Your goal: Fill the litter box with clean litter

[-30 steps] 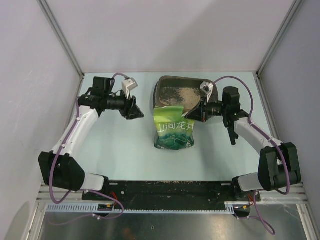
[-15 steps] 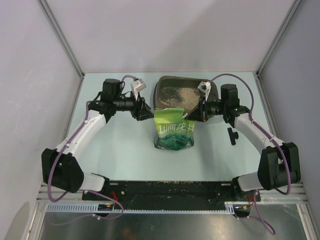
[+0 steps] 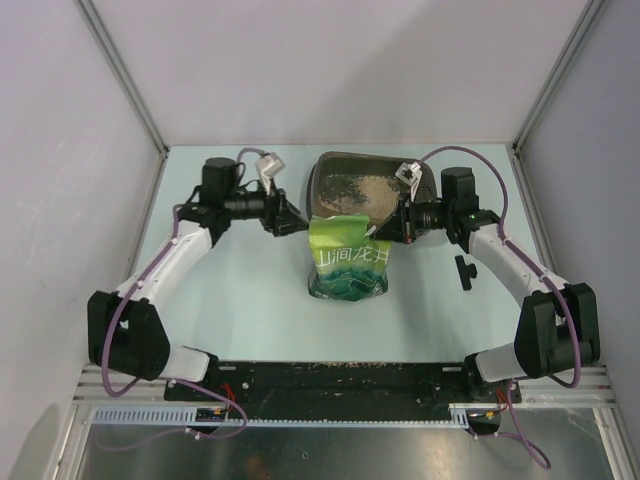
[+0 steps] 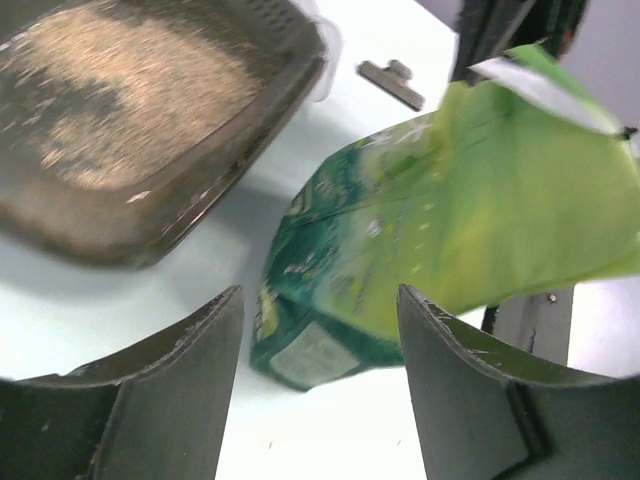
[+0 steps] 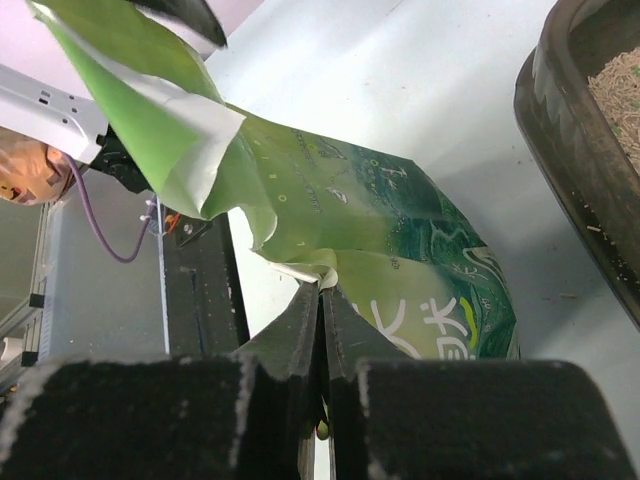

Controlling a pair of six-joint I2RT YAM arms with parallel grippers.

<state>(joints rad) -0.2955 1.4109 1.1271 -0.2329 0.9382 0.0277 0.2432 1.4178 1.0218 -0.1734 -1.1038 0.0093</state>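
The litter box [image 3: 316, 190] is a dark tray at the back centre, with tan clean litter [image 3: 366, 186] spread over its floor. A green printed bag [image 3: 348, 262] stands in front of it, its open top held up clear of the tray. My right gripper [image 3: 386, 232] is shut on the bag's upper right edge; the wrist view shows the fingers pinching a fold of the bag [image 5: 400, 240] at the gripper [image 5: 321, 285]. My left gripper [image 3: 297, 225] is open just left of the bag's top, touching nothing. Its wrist view shows the gripper [image 4: 320, 292], the bag [image 4: 450, 220] beyond it, and the tray [image 4: 250, 150] with litter [image 4: 110, 80].
A small black part [image 3: 462, 270] lies on the table right of the bag, also visible as the black part [image 4: 392, 82] from the left wrist. A black rail [image 3: 340, 380] runs along the near edge. Grey walls enclose the table at the back and both sides.
My left gripper has swung right toward the bag's top and opened a little wider. The right gripper and the bag have barely moved.
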